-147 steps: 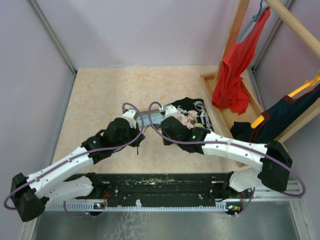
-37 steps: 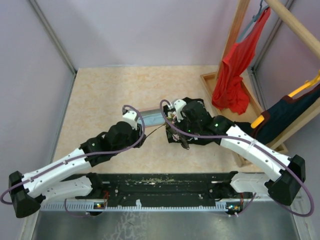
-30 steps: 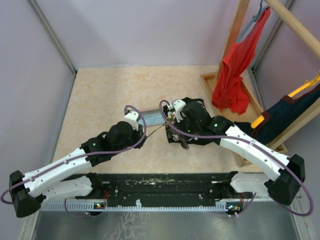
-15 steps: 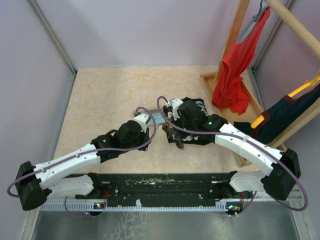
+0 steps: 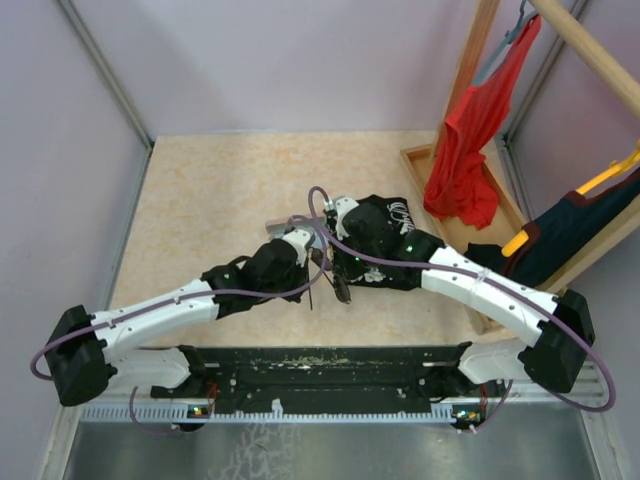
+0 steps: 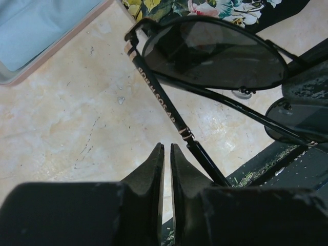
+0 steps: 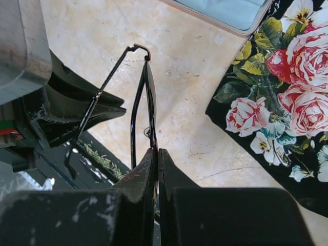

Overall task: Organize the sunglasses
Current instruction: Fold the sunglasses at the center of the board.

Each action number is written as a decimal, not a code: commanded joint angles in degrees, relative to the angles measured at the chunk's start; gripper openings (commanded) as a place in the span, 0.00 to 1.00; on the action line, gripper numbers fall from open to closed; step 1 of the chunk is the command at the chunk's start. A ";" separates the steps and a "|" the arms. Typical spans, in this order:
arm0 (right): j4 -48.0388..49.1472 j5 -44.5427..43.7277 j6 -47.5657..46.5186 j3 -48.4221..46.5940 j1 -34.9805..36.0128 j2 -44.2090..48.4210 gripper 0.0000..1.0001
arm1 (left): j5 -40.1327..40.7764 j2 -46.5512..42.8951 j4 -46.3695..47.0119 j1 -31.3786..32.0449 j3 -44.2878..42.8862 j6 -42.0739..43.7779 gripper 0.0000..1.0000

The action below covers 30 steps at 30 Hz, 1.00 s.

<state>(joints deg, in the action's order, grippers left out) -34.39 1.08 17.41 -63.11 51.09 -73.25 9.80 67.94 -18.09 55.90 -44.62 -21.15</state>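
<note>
The sunglasses hang above the table, dark lenses and a thin black frame, one slim arm unfolded. My right gripper is shut on the frame's rim, and the sunglasses show edge-on in its wrist view. My left gripper is shut with nothing between its fingers, just left of the unfolded arm. In the top view both grippers meet at mid-table, left gripper, right gripper, with the sunglasses below them. The pink case lies open with the light-blue cloth in it.
A black floral garment lies under the right arm and shows in the right wrist view. A wooden rack with a red garment stands at the right. A black rail runs along the near edge.
My right gripper has lifted the sunglasses slightly. My left arm has swung right, bringing its shut gripper beside the unfolded arm.
</note>
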 commanded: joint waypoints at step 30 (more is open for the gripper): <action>14.51 -19.79 5.88 12.11 0.81 14.63 0.00 | -1.95 -18.90 9.05 0.53 3.69 -0.48 0.32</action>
<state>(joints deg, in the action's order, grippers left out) -23.46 -16.49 23.18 -49.91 51.99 -59.37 13.43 46.13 -13.72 56.16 -38.30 -23.55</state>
